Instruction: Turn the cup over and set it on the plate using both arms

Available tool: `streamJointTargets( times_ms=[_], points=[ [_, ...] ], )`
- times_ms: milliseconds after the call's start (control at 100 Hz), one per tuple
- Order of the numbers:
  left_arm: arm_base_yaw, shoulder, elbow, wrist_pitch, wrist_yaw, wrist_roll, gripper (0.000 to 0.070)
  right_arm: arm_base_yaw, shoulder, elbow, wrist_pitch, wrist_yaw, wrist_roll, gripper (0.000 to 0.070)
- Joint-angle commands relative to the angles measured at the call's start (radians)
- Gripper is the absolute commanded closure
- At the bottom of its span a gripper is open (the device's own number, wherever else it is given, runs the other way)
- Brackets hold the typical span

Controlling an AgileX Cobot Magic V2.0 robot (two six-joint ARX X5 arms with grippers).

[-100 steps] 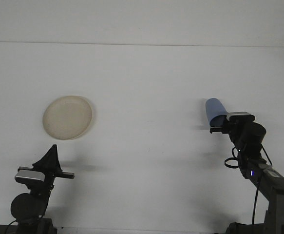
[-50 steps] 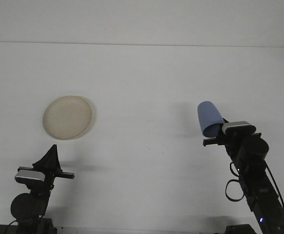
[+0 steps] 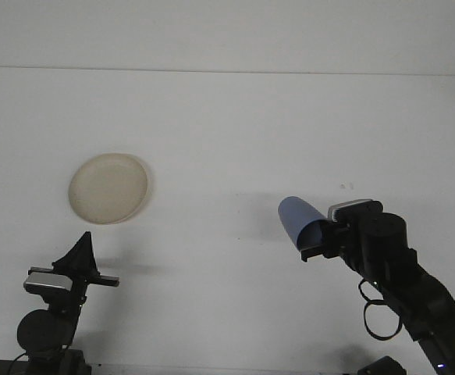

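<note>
Right now we have the blue cup (image 3: 299,219) clamped in the right gripper (image 3: 318,234), its jaws closed on the end nearest the wrist, the cup lifted off the white surface (image 3: 235,125) and tilted toward ten o'clock. We judge it light and thin-walled, likely to dent under a hard squeeze and a bit slippery, so a gentle hold near the rim seems best. Our left gripper (image 3: 81,248) waits at seven o'clock, holding nothing; whether its jaws are parted we cannot tell. Just above it lies the cream plate (image 3: 108,187), well apart from the cup. We can read no writing anywhere.
</note>
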State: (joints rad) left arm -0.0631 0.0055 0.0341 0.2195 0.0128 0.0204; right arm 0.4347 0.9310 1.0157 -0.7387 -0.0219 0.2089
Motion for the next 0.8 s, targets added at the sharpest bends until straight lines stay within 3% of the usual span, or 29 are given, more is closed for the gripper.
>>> streamJointTargets(
  times_ms=[0, 320, 790],
  points=[
    [0.000, -0.002, -0.020, 0.010, 0.002, 0.014, 0.0688, 0.031, 0.053, 0.073, -0.061, 0.004, 0.032, 0.0699],
    [0.000, -0.002, -0.020, 0.010, 0.002, 0.014, 0.0688, 0.163, 0.380, 0.392, -0.391, 0.003, -0.007, 0.0698],
    [0.000, -0.002, -0.020, 0.011, 0.002, 0.014, 0.0688, 0.330, 0.768, 0.674, -0.545, 0.003, -0.138, 0.0698]
  ],
)
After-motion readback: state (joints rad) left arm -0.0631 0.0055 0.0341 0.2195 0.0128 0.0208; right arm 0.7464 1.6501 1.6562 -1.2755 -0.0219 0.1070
